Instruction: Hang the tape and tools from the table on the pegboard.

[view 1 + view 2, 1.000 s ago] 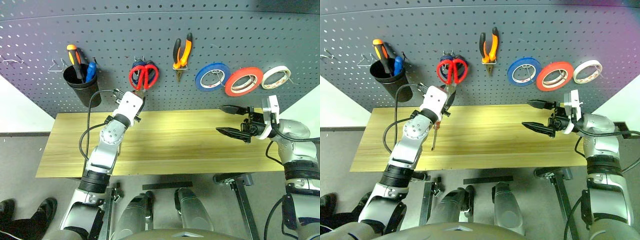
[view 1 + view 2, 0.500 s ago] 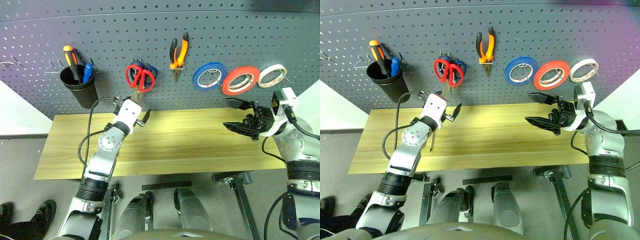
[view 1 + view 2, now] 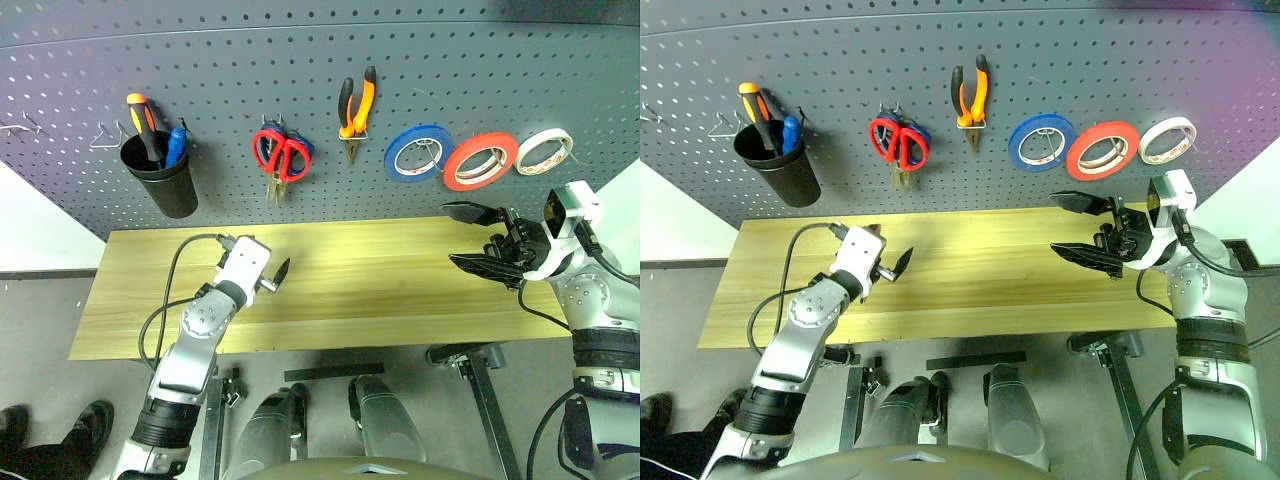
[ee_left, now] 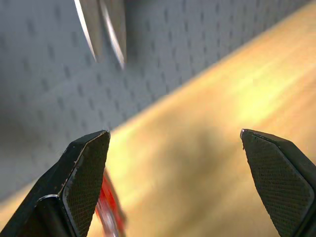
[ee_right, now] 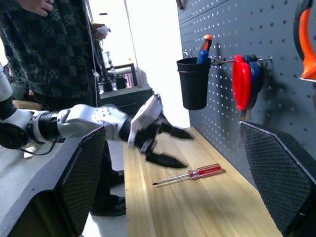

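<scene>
The red-handled scissors hang on the dark grey pegboard, and their steel blades show in the left wrist view. The orange-and-black pliers and the red tape hang to their right. A slim red-handled screwdriver lies on the wooden table close to the board, its handle beside my left finger. My left gripper hovers low over the table, open and empty, just by the screwdriver. My right gripper stands open and empty above the table's right end, pointing left.
A black cup on the board holds an orange and a blue screwdriver. Blue scissors hang behind the red ones. A blue tape roll and a white one flank the red tape. A person in a checked shirt stands beyond the table's left end.
My left gripper opened off the red scissors, which stay hanging on the board, then drew back and down toward the table. My right gripper rose and drew back slightly.
</scene>
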{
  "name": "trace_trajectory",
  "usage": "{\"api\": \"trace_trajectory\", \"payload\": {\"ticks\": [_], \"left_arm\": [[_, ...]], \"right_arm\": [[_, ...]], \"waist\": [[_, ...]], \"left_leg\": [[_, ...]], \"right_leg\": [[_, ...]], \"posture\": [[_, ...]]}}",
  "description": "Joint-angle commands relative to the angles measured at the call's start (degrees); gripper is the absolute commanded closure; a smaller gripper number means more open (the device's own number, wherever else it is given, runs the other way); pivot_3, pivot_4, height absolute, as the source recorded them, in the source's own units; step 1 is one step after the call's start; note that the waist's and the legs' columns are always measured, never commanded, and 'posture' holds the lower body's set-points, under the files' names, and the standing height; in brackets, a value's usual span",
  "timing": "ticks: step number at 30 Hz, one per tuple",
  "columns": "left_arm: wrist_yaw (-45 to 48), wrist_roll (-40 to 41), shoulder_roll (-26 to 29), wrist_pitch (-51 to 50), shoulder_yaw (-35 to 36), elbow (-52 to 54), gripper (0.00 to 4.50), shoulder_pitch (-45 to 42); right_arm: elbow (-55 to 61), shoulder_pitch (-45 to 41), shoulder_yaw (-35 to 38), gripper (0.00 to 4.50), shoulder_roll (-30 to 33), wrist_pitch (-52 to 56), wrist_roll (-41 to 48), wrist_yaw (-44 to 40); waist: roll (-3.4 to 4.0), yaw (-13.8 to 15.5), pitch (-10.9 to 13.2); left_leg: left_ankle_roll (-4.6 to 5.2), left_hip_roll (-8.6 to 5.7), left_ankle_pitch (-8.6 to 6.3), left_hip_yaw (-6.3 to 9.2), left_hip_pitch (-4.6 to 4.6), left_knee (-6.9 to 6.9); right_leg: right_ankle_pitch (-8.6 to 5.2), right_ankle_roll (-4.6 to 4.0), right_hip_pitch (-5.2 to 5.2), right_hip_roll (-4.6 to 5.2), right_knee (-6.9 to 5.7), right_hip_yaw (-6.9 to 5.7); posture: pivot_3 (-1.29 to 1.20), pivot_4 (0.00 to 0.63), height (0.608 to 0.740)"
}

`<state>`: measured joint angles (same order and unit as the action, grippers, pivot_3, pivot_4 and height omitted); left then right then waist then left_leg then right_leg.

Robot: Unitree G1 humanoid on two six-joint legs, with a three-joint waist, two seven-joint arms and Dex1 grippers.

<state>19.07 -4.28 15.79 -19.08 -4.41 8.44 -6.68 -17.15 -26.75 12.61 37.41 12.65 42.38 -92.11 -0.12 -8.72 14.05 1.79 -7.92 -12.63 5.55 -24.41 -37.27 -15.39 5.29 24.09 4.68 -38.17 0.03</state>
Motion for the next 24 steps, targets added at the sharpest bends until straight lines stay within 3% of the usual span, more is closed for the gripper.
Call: {"api": "trace_trajectory", "payload": {"ticks": [1, 5, 15, 24], "left_arm": [[-2.19, 2.32, -0.79, -4.05, 4.40, -1.15, 0.06, -0.48], [-5.15, 4.99, -2.30, -9.63, 9.02, -3.81, 0.06, -3.81], [-10.56, 6.66, 0.65, -13.98, 15.92, -17.30, 0.06, -15.92], [-12.94, 10.28, -0.81, -18.82, 18.28, -37.58, 0.06, -31.21]], "right_arm": [[2.74, 0.27, 0.39, 0.00, 0.06, -0.78, 0.95, -0.39], [3.60, 1.06, -1.79, 0.00, 0.53, -2.20, 0.03, -0.39], [0.60, 1.21, -6.62, 0.00, 1.58, -8.42, -4.72, -0.39], [1.87, 1.33, -7.88, 0.00, 3.14, -8.31, -5.06, -0.39]], "waist": [[0.00, -0.02, 0.00], [-0.01, 0.09, -0.01], [-0.04, 0.00, -0.02], [-0.13, 0.06, 0.03]], "left_leg": [[0.00, 0.00, 0.00, 0.00, 0.00, -0.01], [0.00, 0.00, 0.00, 0.00, -0.01, -0.01], [0.00, 0.00, 0.00, -0.03, 0.00, -0.03], [0.02, 0.00, -0.01, -0.06, -0.01, -0.06]], "right_leg": [[0.00, 0.00, 0.00, 0.00, 0.00, 0.00], [0.01, 0.00, 0.01, 0.00, 0.00, -0.01], [0.02, 0.02, 0.01, -0.01, -0.01, -0.01], [0.04, 0.06, -0.02, 0.00, 0.00, -0.01]], "posture": [[-0.30, 0.196, 0.740], [-0.30, 0.199, 0.740], [-0.29, 0.221, 0.740], [-0.31, 0.246, 0.740]]}}
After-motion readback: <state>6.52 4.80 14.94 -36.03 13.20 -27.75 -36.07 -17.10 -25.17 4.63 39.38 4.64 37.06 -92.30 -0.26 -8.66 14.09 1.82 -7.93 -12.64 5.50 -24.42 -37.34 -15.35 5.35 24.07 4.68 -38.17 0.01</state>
